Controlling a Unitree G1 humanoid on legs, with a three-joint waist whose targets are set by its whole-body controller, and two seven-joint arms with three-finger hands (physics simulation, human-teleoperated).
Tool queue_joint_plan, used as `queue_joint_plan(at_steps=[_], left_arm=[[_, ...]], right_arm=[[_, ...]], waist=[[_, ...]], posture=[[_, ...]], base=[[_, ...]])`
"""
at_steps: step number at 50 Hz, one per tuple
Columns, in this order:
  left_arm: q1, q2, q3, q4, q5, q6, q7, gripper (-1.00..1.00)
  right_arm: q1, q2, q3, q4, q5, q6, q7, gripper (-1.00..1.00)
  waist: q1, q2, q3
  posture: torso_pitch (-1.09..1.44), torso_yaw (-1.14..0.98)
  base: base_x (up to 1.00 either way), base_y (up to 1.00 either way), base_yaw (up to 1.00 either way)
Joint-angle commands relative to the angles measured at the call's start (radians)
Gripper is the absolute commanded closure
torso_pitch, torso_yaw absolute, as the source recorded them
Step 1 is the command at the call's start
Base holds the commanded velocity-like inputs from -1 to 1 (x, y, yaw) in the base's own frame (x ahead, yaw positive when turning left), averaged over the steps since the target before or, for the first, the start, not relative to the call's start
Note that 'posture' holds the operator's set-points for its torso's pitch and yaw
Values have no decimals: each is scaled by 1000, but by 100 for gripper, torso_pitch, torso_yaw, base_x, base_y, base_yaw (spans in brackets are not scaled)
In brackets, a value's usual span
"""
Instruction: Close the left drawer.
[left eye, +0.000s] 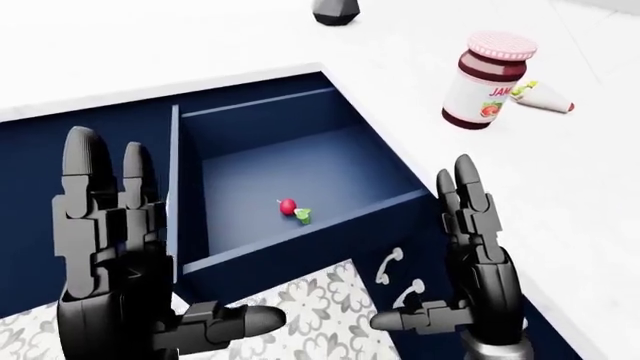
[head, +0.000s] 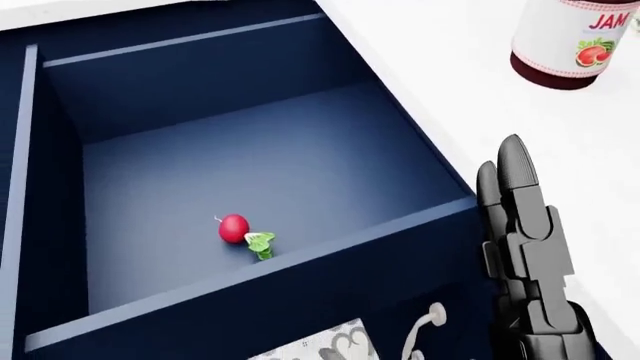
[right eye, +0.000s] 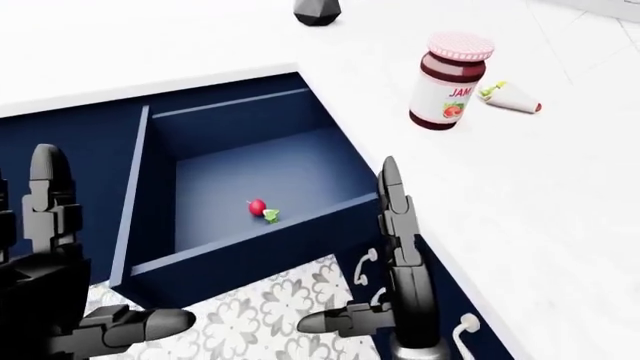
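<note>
Left robot hand (left eye: 110, 255) raised at the left-eye view's 8 o'clock, palm flat, fingers straight and spread upward, thumb jutting sideways toward 3 o'clock; released, grasping nothing. Right robot hand (left eye: 470, 255) upright at 5 o'clock, fingers straight and close together, thumb pointing toward 9 o'clock; likewise released, touching nothing that can be seen. Both black, blocky, segmented, with rounded fingertips and a matte sheen.

Left drawer (left eye: 300, 244) pulled wide open between the two hands, a deep navy box with flat smooth walls and a plain dark floor, its front panel running from 8 o'clock up toward 3 o'clock. Inside, near the front panel, a small round red radish (head: 233, 228) with a crumpled green leaf at its 4 o'clock side, lying loose on the drawer floor.

Below the drawer's right end, curved white handles (left eye: 390, 264) on navy cabinet fronts. Patterned grey-and-white tiled floor (left eye: 320, 307) at 6 o'clock.

Smooth white worktop (left eye: 560, 195) across the top and right. On it at 1 o'clock a jam jar (left eye: 485, 81), dark red contents, white label, pink checked lid, upright. Just beside it at its 3 o'clock a pale cone-shaped thing (left eye: 545, 96) lying on its side with a green tip. At 12 o'clock a dark faceted object (left eye: 337, 13), cut by the frame edge
</note>
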Motion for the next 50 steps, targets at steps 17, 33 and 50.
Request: queue_joint_plan(at_steps=[17,33,50], left_arm=[[-168,16,234,112,-74,18,-4,-100],[-301,144,411,368,-159,11,60,-100],[-371,244,446,708,-183,-124,114,-100]], right_arm=[[-9,-2,5,-31,3,-30,-5,-100],[-11,-4,10,-27,1,-32,-3,-100],[-14,-6,16,-13,-6,-37,-5,-100]], waist=[[-5,9,-16],[-9,18,-23],[-11,26,-29]], posture=[[0,0],[0,0],[0,0]], base=[[0,0,0],[0,0,0],[0,0,0]])
